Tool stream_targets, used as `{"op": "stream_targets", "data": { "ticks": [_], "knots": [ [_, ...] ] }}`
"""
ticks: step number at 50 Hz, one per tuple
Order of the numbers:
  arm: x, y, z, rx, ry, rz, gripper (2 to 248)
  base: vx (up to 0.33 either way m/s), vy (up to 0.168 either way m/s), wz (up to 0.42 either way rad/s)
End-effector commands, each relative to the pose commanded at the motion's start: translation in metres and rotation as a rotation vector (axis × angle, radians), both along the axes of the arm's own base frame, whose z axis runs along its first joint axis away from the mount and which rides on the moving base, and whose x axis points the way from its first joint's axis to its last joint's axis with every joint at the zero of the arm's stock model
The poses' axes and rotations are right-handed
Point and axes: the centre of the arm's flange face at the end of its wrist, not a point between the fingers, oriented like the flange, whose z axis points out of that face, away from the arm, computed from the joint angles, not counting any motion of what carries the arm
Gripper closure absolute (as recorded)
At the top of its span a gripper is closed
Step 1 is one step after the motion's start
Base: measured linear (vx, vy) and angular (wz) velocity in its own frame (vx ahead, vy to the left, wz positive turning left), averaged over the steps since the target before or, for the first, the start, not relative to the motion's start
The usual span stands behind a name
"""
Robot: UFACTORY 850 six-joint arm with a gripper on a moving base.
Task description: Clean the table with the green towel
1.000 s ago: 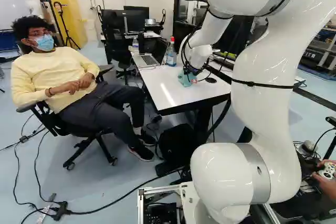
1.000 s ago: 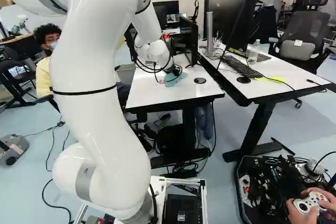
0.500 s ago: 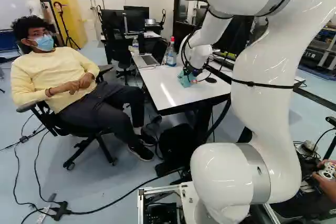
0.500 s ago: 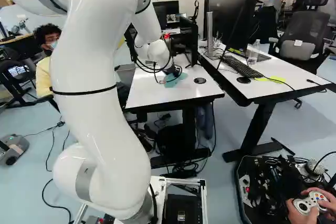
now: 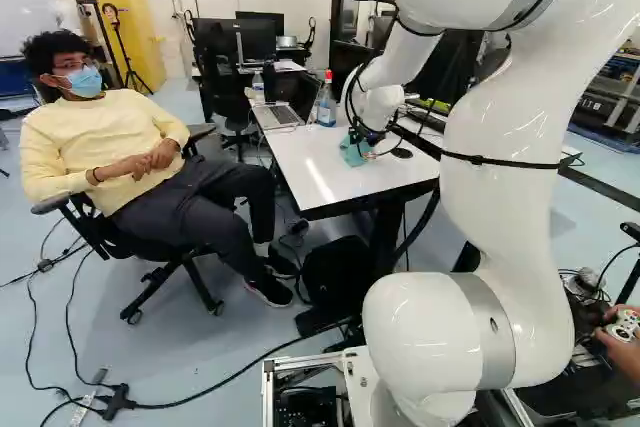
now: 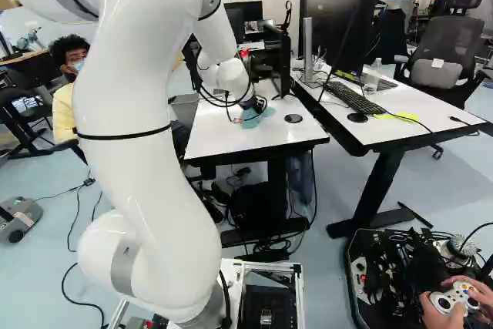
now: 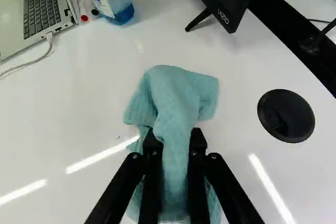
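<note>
green towel [image 7: 173, 103] is pinched by the gripper [image 7: 174, 137]; the blue bottle [image 5: 327, 111], upper middle of the left base view, could be toppled by an overlong wipe.

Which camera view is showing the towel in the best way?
The wrist view. There the towel appears close, with its folds plain, pinched in the gripper. Both base views show only a small bluish-green patch on the white table, at the end of the arm.
</note>
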Motion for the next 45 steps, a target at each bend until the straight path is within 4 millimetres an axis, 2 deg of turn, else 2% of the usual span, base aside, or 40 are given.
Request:
{"op": "stream_targets", "data": {
  "ticks": [6,17,37,45],
  "knots": [
    [0.004,0.0,0.0,0.0,-0.002,0.001,196,0.0,0.0,0.0],
    [0.021,0.003,-0.001,-0.001,-0.012,0.01,196,0.0,0.0,0.0],
    [0.059,0.019,-0.004,-0.004,-0.035,0.042,196,0.0,0.0,0.0],
    [0.063,0.029,-0.004,-0.004,-0.037,0.059,196,0.0,0.0,0.0]
  ]
}}
